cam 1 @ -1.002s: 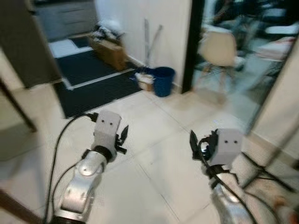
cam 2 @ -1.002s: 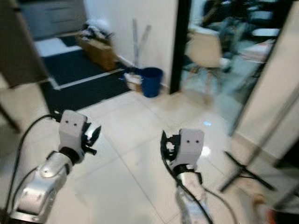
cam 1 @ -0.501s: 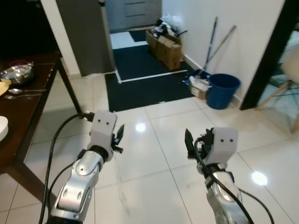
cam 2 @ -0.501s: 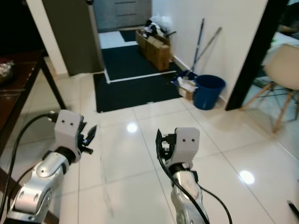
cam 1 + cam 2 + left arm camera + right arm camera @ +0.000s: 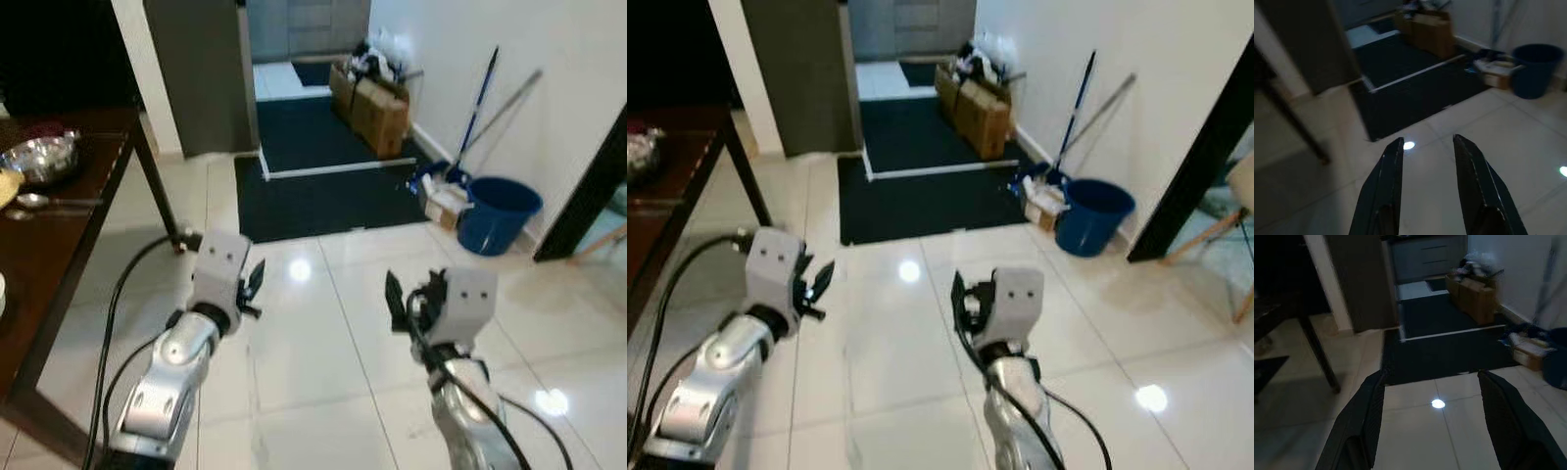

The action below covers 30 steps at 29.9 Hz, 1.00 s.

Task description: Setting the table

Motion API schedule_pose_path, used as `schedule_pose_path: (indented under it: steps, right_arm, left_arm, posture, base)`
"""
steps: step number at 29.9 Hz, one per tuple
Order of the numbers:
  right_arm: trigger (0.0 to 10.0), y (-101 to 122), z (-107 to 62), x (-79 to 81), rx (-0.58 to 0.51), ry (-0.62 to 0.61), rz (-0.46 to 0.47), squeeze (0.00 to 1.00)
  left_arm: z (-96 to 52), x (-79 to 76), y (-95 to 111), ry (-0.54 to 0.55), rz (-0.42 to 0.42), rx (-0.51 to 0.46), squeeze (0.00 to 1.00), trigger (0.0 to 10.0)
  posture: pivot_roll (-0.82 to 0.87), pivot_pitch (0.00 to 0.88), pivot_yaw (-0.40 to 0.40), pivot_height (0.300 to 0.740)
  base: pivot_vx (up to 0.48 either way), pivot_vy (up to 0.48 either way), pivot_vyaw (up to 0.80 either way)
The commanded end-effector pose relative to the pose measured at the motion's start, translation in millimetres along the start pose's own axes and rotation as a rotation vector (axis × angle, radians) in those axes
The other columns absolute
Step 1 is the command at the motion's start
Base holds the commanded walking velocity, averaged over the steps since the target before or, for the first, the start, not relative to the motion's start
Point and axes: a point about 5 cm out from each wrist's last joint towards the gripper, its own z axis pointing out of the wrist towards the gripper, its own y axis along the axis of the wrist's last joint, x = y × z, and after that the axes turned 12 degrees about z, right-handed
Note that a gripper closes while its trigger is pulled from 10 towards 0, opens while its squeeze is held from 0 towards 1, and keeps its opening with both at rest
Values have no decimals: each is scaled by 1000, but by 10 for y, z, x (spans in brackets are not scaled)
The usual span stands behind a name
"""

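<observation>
I am holding both arms out in front of me over a glossy white tile floor point(image 5: 323, 392), carrying nothing. My left gripper point(image 5: 252, 286) is hanging in the air with its two black fingers point(image 5: 1386, 186) a little apart and nothing between them; my right gripper point(image 5: 397, 299) is doing the same, its fingers point(image 5: 1364, 416) spread wider, also empty. The dark wooden table point(image 5: 59, 235) that I am to set is standing off to my left, well apart from both grippers, and on its top a steel bowl point(image 5: 39, 157) is sitting with a spoon point(image 5: 44, 202) lying just beside it. Ahead of me a dark mat point(image 5: 323, 176) is lying across a doorway. Along the white wall on my right, cardboard boxes point(image 5: 377, 103) are sitting, a blue-handled mop point(image 5: 480, 98) is leaning, and a blue bucket point(image 5: 498, 213) is standing beside a small box of clutter point(image 5: 441, 201).
</observation>
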Motion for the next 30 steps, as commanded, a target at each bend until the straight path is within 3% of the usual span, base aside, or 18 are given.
schedule_pose_path:
  steps: [1,5,30]
  right_arm:
    - [10000,-15,-11,23,4,7,16,0]
    - [10000,-16,-10,20,4,4,13,0]
    - [10000,0,20,-34,-10,-35,11,0]
  left_arm:
    - [-21,15,-64,0,19,27,0,10000]
    - [-20,16,-64,1,19,27,0,10000]
    - [-8,12,-56,-1,20,21,0,10000]
  posture:
    - [81,65,123,740]
    - [81,64,123,740]
    - [79,51,122,740]
  base:
    - [480,0,763]
    - [480,0,592]
    - [480,0,0]
